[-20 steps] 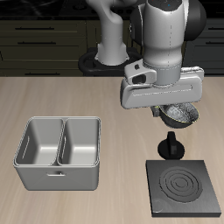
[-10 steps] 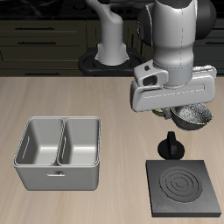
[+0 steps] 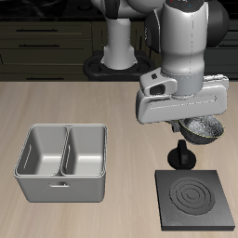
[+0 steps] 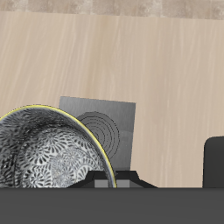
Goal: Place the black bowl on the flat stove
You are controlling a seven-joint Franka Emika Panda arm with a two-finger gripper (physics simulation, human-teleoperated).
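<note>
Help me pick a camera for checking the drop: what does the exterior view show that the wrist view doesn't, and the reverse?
Only the exterior view shows the whole grey double-basin tray, the black knob behind the flat stove, and the arm itself. Only the wrist view shows the black bowl's speckled inside and thin yellowish rim up close. Both show bowl and stove, the bowl held above the table, not yet on the stove.

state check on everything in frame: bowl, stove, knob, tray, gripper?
black bowl: held off the table by the gripper, not on the stove.
gripper: shut on the bowl's rim.
flat stove: flat on the table, nothing on it.
stove knob: upright on the table just behind the stove; setting unreadable.
grey double-basin tray: on the table, both basins empty.
</note>
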